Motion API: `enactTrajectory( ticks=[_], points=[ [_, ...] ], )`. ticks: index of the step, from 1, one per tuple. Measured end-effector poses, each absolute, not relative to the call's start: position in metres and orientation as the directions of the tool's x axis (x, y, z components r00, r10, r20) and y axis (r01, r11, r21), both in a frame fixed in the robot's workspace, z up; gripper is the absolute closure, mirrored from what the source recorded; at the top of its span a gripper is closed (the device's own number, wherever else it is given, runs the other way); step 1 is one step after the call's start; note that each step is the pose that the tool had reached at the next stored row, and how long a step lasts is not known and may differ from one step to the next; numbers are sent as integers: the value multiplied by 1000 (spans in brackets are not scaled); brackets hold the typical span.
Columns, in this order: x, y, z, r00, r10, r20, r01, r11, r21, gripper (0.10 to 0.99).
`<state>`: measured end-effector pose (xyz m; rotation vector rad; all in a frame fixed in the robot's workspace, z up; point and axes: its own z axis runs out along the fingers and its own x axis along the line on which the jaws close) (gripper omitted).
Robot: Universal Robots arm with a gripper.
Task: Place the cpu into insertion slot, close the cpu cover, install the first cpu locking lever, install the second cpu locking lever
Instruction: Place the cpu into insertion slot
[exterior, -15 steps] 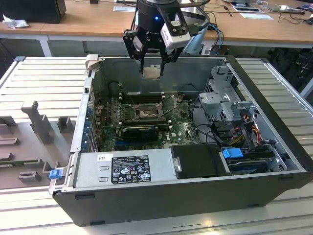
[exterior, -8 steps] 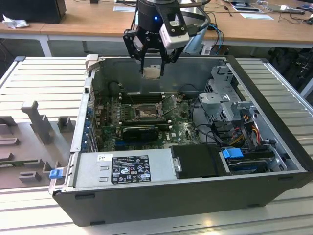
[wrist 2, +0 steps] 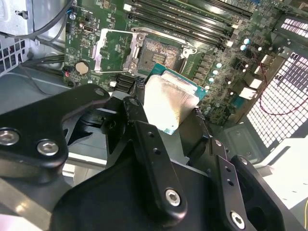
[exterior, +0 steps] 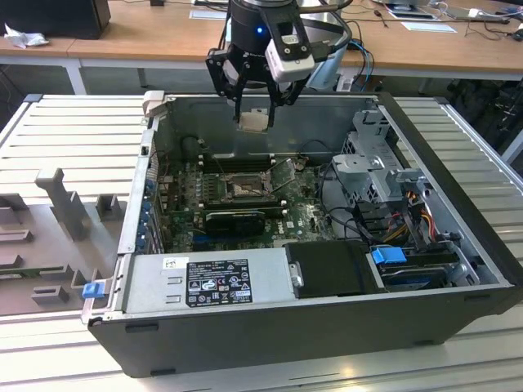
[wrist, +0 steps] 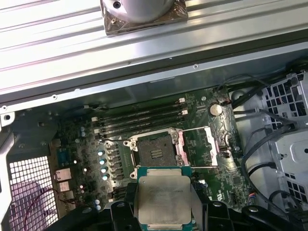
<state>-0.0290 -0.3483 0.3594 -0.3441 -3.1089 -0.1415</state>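
**Chip hanging in the claw over the open case**

The gripper (exterior: 256, 115) is hovering over the far edge of the computer case (exterior: 458, 163), with the cpu (exterior: 253, 122) pinched between its tips. Its black, bolted metal fingers (wrist 2: 144, 144) are pressing on two opposite edges of the chip, closed only as far as the chip's width allows.

In both wrist views the cpu (wrist 2: 168, 103) (wrist: 162, 199) is showing as a flat square with a dull, brushed silver lid set on a thin green rim. It is hanging clear above the motherboard (exterior: 302, 216), touching nothing but the claw.

Below it, the insertion slot (wrist: 156, 151) is lying bare near the motherboard's far edge. It is a dark square well with a fine grainy bed of contacts, ringed by a bright metal frame. The cpu cover (wrist: 204, 147), a thin silvery frame with an open window, is lying swung open off the slot. It is resting on the side where the round coin cell (wrist: 216, 109) is sitting.

Long, narrow memory slots (wrist: 144, 118) are running just beside the insertion slot, along the board's far edge. A long black card (exterior: 237, 219) is lying on the slot's near side. The case is resting on a ribbed aluminium table (exterior: 65, 122).
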Motion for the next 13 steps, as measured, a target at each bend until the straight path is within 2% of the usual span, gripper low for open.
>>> enactTrajectory(
  ticks=[13],
  points=[
    [-29, -348, 359, -964, 266, 20, 267, 960, 89, 557]
  ],
)
